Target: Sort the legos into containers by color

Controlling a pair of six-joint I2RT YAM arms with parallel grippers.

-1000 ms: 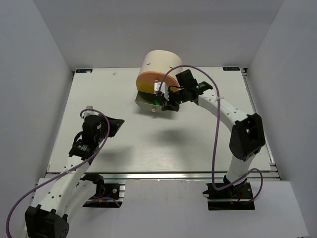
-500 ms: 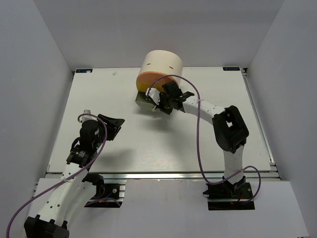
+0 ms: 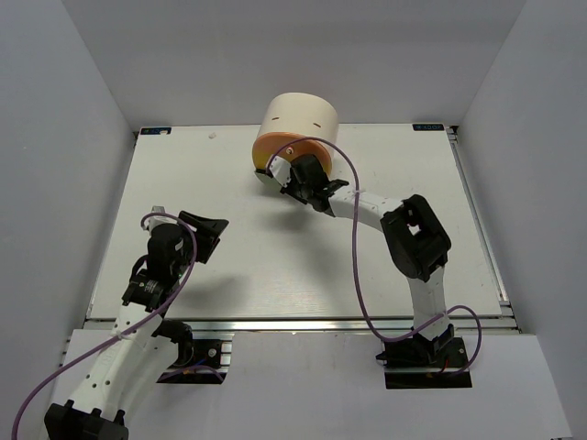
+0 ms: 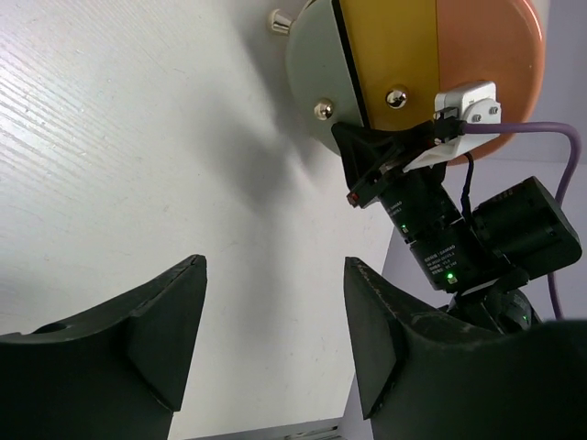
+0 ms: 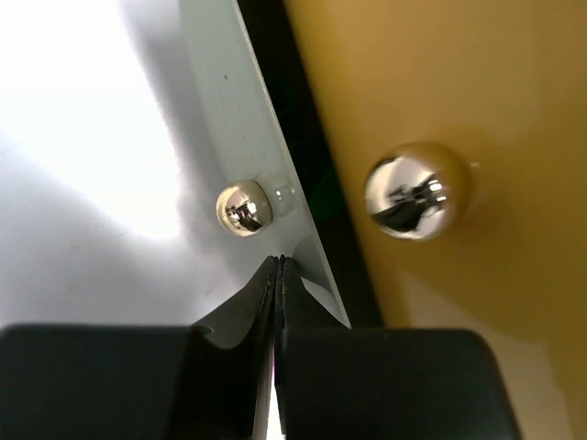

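R tool [image 5: 278, 264] fingers pressed together, nothing held, tips at grey drawer [image 5: 229, 110] edge by its knob [image 5: 243, 203]; yellow drawer [image 5: 413, 92] adjacent. Drum [image 3: 301, 115] at table's [image 3: 183, 174] 12 o'clock. L tool [image 4: 275, 266] spread wide, empty, 8 o'clock.

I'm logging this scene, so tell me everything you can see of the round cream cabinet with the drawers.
The cabinet is a smooth cream drum, lying on its side at the far edge of the table. Stacked curved fronts show below: orange drawer, yellow drawer, grey drawer, the last two with shiny round knobs. The right gripper, fingers shut, is at the grey drawer's edge.
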